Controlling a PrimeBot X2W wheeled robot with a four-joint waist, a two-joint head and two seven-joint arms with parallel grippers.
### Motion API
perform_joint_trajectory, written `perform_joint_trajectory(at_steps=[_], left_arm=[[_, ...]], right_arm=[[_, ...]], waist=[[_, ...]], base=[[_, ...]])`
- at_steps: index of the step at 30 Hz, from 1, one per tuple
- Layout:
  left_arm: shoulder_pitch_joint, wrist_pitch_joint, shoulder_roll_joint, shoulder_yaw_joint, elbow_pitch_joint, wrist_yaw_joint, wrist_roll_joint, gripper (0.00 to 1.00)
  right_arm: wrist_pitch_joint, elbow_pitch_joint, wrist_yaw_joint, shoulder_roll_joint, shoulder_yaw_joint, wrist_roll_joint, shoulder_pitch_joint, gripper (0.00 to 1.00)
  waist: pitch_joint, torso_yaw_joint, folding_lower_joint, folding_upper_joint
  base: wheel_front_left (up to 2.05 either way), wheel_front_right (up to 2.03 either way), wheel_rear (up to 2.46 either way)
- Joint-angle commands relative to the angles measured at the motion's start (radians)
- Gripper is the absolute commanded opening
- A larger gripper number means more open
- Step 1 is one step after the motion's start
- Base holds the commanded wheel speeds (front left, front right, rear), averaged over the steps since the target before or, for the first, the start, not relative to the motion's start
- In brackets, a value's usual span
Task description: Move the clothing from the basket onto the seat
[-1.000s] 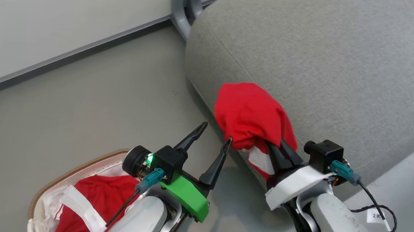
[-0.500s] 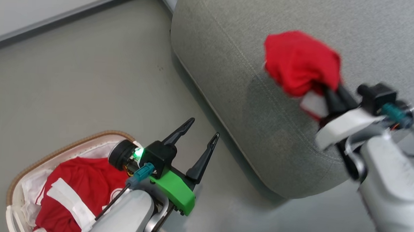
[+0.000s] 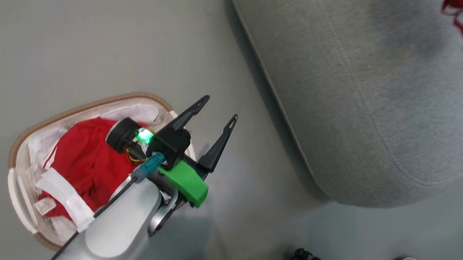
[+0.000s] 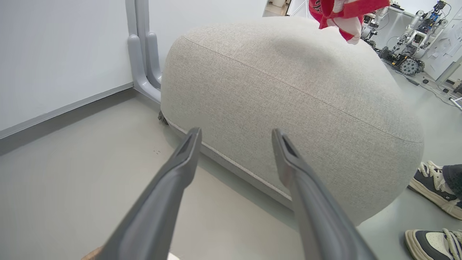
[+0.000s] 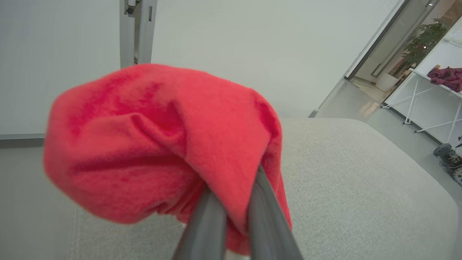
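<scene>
the right end effector (image 5: pixel 232 182) is clamped shut on a bunch of red clothing (image 5: pixel 155 137) above the seat (image 5: pixel 361 187) ahead of it, while the left end effector (image 3: pixel 220 108) hovers wide and empty, more clothing (image 3: pixel 87 156) lying in the basket (image 3: pixel 74 109) under its wrist.

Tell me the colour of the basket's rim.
Brown; the basket's rim shows best in the head view.

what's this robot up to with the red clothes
It's moving laundry across. The right pincer is shut on a bunched red garment, held over the grey cushion seat and not yet let go. The left pincer is open and empty, hovering by the rim of the white laundry basket, where more red and white clothing lies.
</scene>
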Motion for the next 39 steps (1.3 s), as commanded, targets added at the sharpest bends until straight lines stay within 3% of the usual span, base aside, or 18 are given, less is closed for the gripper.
perform_joint_trajectory(at_steps=[1, 9, 10, 11, 12, 27, 35, 39], left_arm=[[-0.031, 0.0, 0.01, 0.008, -0.006, -0.003, 0.006, 1.0], [-0.057, 0.0, -0.005, 0.009, -0.022, -0.003, 0.015, 1.0], [-0.058, 0.0, -0.008, 0.012, -0.023, -0.003, 0.015, 1.0], [-0.059, 0.0, -0.01, 0.016, -0.024, -0.003, 0.016, 1.0], [-0.058, 0.0, -0.011, 0.019, -0.024, -0.003, 0.016, 1.0], [0.025, 0.0, -0.035, 0.143, -0.026, -0.003, 0.015, 1.0], [0.111, 0.0, -0.056, 0.224, -0.012, -0.003, 0.017, 1.0], [0.155, 0.0, -0.071, 0.276, -0.006, -0.003, 0.028, 1.0]], right_arm=[[0.0, 0.021, -0.001, -0.014, -0.029, -0.015, -0.034, 0.0], [0.0, 0.142, -0.001, -0.034, -0.246, -0.09, -0.103, 0.0], [0.0, 0.156, -0.001, -0.031, -0.268, -0.099, -0.105, 0.06], [0.0, 0.169, -0.001, -0.025, -0.289, -0.112, -0.104, 0.48], [0.0, 0.178, -0.001, -0.02, -0.304, -0.123, -0.099, 1.0], [0.0, 0.105, -0.001, 0.077, -0.508, -0.176, 0.203, 1.0], [0.0, -0.038, -0.001, 0.141, -0.506, -0.139, 0.389, 1.0], [0.0, -0.127, -0.001, 0.169, -0.444, -0.103, 0.474, 1.0]], waist=[[0.12, 0.109, -0.0001, -0.0001], [0.19, 0.175, -0.0001, -0.0001], [0.195, 0.18, -0.0001, -0.0001], [0.198, 0.183, -0.0001, -0.0001], [0.201, 0.186, -0.0001, -0.0001], [0.08, 0.191, -0.0001, -0.0001], [-0.038, 0.207, -0.0001, -0.0001], [-0.09, 0.226, -0.0001, -0.0001]], base=[[0.0, 0.0, 0.0], [0.0, 0.0, 0.0], [0.0, 0.0, 0.0], [0.0, 0.0, 0.0], [0.0, 0.0, 0.0], [0.0, 0.0, 0.0], [0.0, 0.0, 0.0], [0.0, 0.0, 0.0]])
